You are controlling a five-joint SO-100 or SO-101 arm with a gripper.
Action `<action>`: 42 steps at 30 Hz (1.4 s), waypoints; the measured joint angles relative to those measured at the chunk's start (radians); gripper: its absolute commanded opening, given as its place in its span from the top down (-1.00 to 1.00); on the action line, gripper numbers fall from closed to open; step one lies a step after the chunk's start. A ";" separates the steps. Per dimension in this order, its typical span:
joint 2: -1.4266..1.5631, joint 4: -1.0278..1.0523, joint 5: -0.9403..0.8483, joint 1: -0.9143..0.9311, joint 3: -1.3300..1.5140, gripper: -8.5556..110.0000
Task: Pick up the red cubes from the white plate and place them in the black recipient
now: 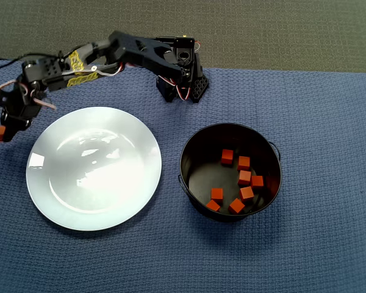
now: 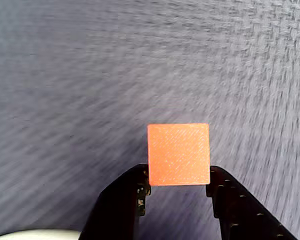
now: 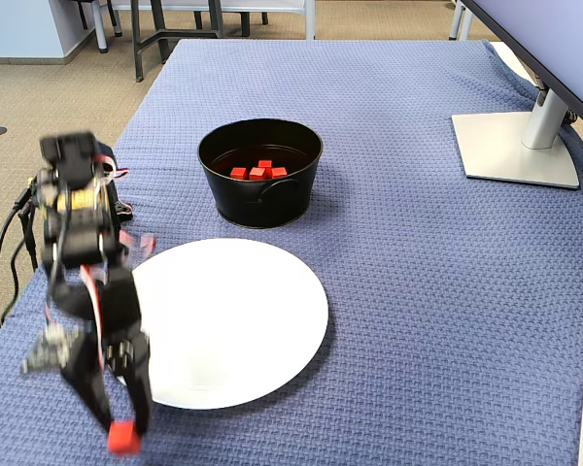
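red cube (image 2: 178,154) pinched by gripper (image 2: 178,186), off white plate (image 1: 93,167)

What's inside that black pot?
The black pot holds eight red cubes on its dark bottom in the overhead view. In the fixed view its near wall hides most of them.

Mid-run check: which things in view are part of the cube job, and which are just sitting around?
Job:
- red cube held in the gripper, beside the plate
- white plate, now bare
- black pot with eight red cubes visible inside

Lying about:
- monitor stand on the blue cloth
- chair legs beyond the table
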 measured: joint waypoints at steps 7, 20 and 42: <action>0.417 0.204 0.227 -0.104 0.230 0.86; 1.123 0.454 0.854 -0.624 0.807 0.86; 1.865 0.337 1.230 -1.355 1.381 0.86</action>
